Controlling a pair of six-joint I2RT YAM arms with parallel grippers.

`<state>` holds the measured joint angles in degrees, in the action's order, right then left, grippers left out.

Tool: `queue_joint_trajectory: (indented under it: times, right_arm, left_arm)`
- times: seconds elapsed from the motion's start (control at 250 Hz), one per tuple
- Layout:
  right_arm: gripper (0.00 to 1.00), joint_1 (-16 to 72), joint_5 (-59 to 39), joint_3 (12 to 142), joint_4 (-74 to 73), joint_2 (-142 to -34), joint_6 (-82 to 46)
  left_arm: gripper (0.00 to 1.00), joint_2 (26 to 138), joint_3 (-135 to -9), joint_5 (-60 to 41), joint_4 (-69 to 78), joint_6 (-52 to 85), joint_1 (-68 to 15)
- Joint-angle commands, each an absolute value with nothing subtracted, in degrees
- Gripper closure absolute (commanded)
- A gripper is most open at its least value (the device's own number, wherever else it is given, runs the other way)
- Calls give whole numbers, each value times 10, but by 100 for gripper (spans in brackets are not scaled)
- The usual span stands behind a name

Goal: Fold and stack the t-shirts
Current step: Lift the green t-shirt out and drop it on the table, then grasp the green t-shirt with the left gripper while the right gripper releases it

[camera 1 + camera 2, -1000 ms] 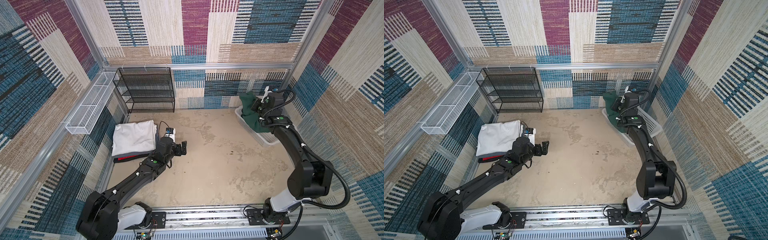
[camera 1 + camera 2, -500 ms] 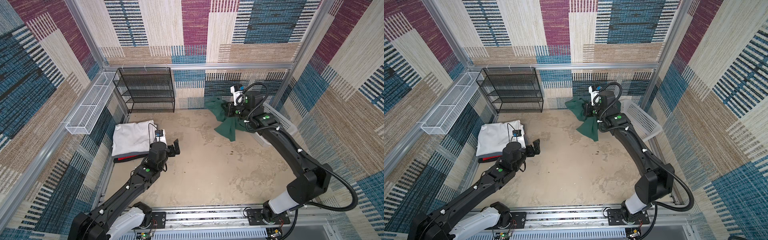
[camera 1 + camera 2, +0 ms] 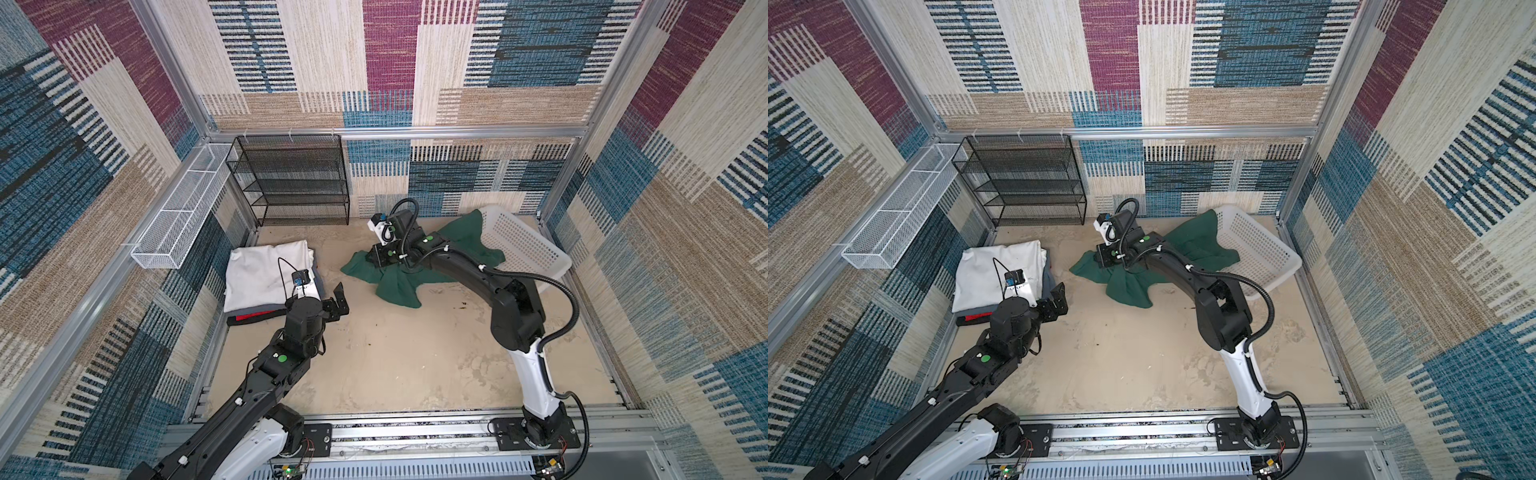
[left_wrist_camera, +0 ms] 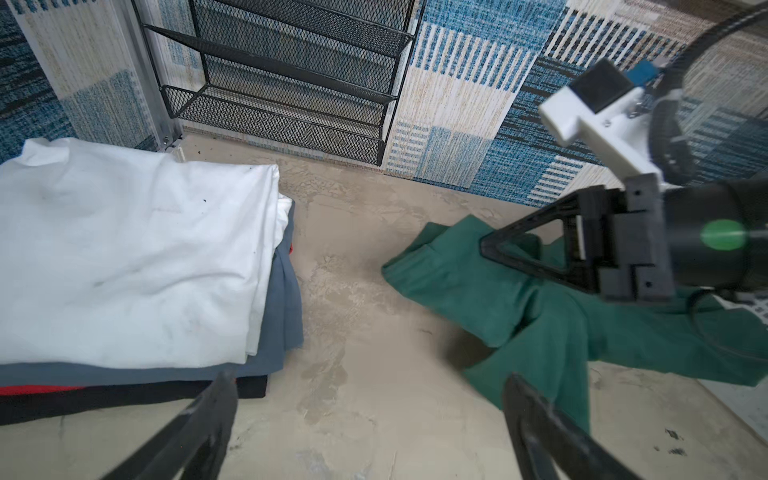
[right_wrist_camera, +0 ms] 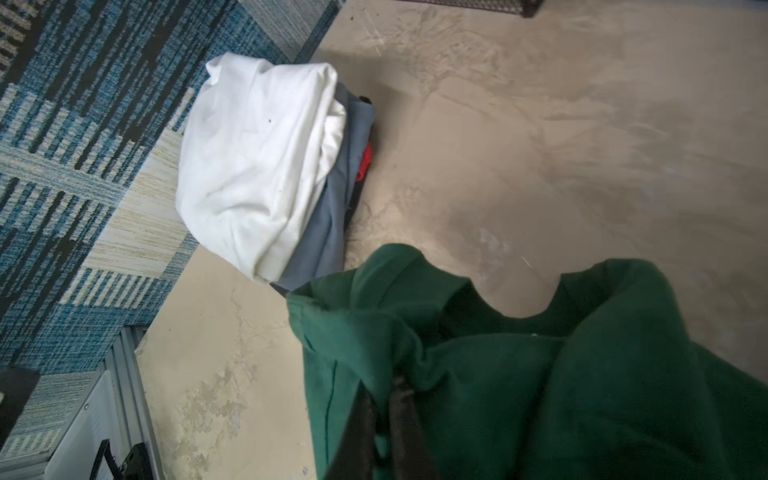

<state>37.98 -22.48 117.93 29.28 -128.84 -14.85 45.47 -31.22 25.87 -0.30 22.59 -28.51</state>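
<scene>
Green t-shirt lies crumpled on the bench, upper centre in both top views, right gripper clamped on it. Left gripper spread, empty. We count three folded shirts stacked at left; the green one is not yet folded.

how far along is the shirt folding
Done: a stack of white shirt over grey shirt over black/red shirt. In hand: right gripper shut on the crumpled green shirt, its far end at the white basket. Left: flatten, fold, stack it; left gripper open, empty.
</scene>
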Motion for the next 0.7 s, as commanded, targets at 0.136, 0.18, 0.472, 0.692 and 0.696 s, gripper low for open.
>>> queue_joint_trajectory:
  times: [0.136,0.18,0.472,0.692,0.696]
  right_arm:
    - [13,353,-199,1286,350,-1335,-143]
    - [7,342,-184,1272,350,-1316,-143]
    - [2,261,-69,973,259,-1073,-147]
    - [2,215,-23,769,238,-897,-150]
    - [2,215,-22,766,237,-894,-150]
  left_arm:
    - [0,456,-292,248,-20,249,-284]
    - [0,469,-292,236,-20,253,-285]
    - [0,647,-354,145,4,282,-284]
    - [0,861,-472,82,-12,290,-269]
    - [0,864,-475,81,-12,291,-267]
